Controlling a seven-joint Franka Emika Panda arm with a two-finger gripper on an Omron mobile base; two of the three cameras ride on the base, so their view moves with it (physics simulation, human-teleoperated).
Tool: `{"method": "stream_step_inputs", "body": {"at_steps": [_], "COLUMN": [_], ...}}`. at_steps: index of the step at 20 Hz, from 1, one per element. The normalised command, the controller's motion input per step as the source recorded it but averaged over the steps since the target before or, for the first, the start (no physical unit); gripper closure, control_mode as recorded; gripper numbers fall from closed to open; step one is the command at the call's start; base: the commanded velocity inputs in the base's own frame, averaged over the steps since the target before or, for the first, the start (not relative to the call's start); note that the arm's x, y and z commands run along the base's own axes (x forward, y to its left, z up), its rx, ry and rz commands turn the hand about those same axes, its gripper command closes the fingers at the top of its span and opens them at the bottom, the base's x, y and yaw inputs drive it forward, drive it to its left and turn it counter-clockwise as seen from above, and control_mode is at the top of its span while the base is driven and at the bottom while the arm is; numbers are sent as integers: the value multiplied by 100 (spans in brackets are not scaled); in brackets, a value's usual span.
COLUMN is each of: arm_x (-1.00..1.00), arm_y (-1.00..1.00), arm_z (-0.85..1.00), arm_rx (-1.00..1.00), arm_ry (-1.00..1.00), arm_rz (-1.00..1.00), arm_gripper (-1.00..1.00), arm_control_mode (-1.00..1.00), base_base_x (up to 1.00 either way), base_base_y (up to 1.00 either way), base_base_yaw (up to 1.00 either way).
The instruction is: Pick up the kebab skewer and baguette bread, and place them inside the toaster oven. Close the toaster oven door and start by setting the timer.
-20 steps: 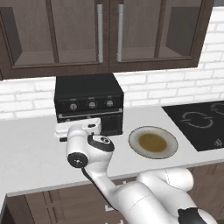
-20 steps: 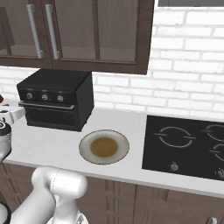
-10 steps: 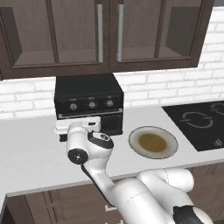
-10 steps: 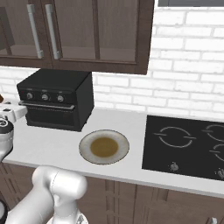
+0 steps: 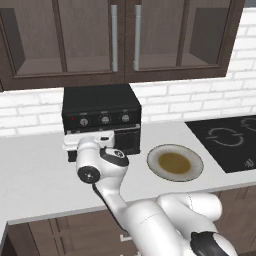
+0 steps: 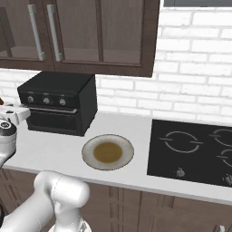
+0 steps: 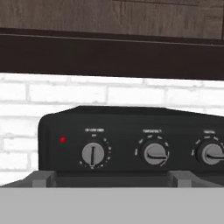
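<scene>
Tool (image 5: 85,141), spread wide and holding nothing, hangs just in front of the toaster oven (image 5: 101,117), level with its knob panel. The toaster oven door (image 5: 125,138) looks shut, so the step in hand is probably setting the timer. To do it well, the tool should line up squarely on the leftmost knob (image 7: 93,154), which I take for the timer, close evenly on both flanks, then twist about the knob's own axis without pulling.

Seen from the hand, the three knobs stand in a row, with a red light (image 7: 62,140) left of the first knob. Both base views add an empty plate (image 6: 108,152) on the surface (image 5: 35,175) to the right of the oven, and a cooktop (image 6: 190,152) beyond it. Skewer and baguette cannot be made out; presumably they are inside the oven.
</scene>
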Motion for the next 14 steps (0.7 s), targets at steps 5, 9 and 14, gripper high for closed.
{"method": "stream_step_inputs", "body": {"at_steps": [5,9,14], "arm_x": [5,1,4], "arm_y": [0,0,0], "arm_z": [0,1,15], "arm_rx": [0,0,0], "arm_ry": [0,0,-1], "arm_rz": [0,0,0], "arm_gripper": [-100,-100,-100], "arm_control_mode": [-100,-100,-100], "base_base_x": [0,0,0], "base_base_y": [0,0,0], "base_base_yaw": [0,0,0]}}
